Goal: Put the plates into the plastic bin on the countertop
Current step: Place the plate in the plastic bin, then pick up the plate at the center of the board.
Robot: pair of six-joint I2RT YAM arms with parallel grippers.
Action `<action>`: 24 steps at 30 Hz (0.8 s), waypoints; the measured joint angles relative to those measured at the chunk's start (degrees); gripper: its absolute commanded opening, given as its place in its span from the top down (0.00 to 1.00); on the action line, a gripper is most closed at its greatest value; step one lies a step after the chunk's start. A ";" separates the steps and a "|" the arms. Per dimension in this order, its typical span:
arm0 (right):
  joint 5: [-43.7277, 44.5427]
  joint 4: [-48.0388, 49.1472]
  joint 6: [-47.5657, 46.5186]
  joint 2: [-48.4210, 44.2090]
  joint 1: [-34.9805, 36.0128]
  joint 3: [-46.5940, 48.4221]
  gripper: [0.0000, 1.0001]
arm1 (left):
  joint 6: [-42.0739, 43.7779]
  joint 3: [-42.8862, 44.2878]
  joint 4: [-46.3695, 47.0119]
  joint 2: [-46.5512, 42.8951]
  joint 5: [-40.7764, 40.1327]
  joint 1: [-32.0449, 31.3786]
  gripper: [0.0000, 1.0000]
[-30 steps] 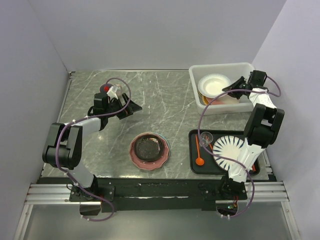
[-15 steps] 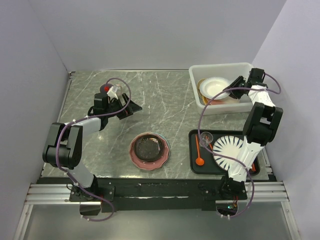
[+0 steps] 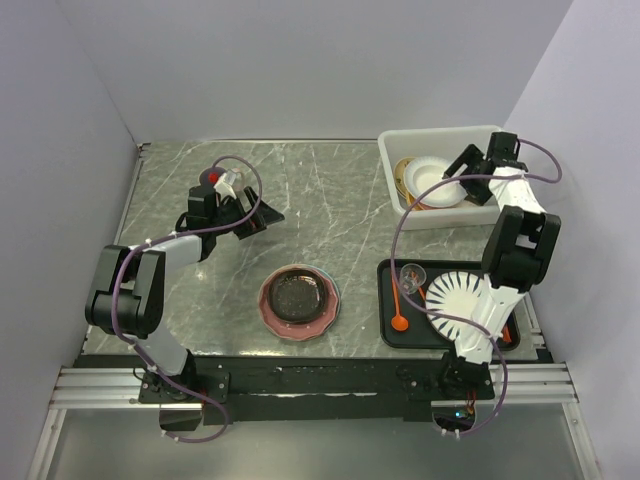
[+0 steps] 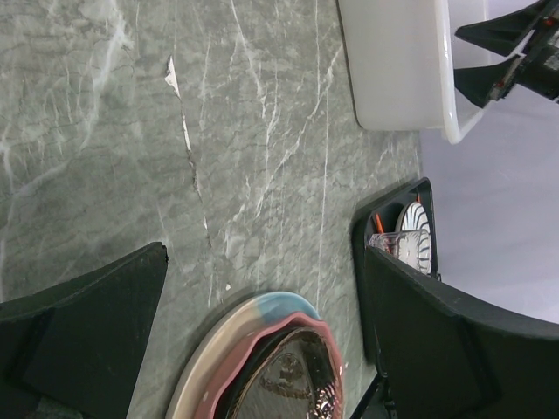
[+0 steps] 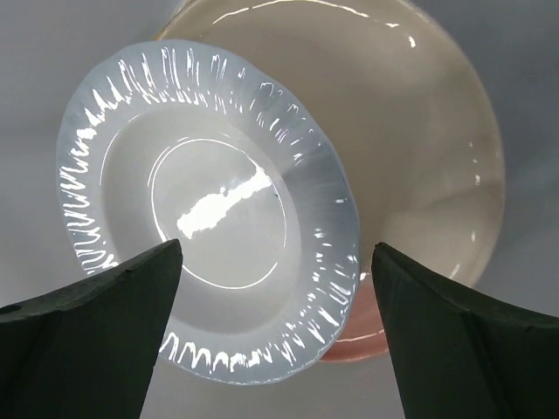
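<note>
From above: the right gripper [image 3: 468, 172], jaws spread and empty, hangs over the plastic bin [image 3: 440, 132], which holds a ribbed white plate [image 3: 434, 178]; the left gripper [image 3: 256, 216], jaws apart, hovers above the countertop [image 3: 340, 210]. Left wrist: stacked plates [image 4: 279, 375] on the countertop, dark speckled on pink-rimmed, probably stiff, slick and breakable, best pinched at the rim. Right wrist: the white plate rests on a cream plate [image 5: 432, 131].

A: What do I have apart from the dishes?
B: Nearer me than my right tool [image 3: 462, 175], I see a black tray [image 3: 386, 338] carrying a striped plate [image 3: 448, 298], an orange spoon [image 3: 400, 322] and a clear glass [image 3: 410, 272].
</note>
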 measured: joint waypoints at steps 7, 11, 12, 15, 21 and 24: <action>8.66 3.80 -0.33 -12.98 3.04 -8.92 0.00 | 1.49 -1.42 -1.60 -0.87 0.20 0.00 0.01; 10.99 6.43 -0.76 -18.36 5.99 -9.18 0.00 | 2.05 -2.89 -2.99 -1.51 0.17 0.00 0.01; 11.21 6.64 -0.92 -19.02 6.64 -8.92 0.00 | 2.29 -3.19 -3.15 -1.55 0.20 0.00 0.01; 11.32 7.06 -1.33 -19.34 8.39 -7.82 0.00 | 2.60 -3.65 -3.69 -1.64 0.20 0.00 0.01; 11.10 6.91 -1.97 -19.37 11.65 -8.09 0.00 | 3.48 -3.65 -6.38 -2.86 0.11 -0.04 0.01; 11.10 6.91 -2.23 -19.96 15.52 -9.42 0.00 | 4.44 -4.33 -7.85 -4.55 -0.11 -0.26 0.01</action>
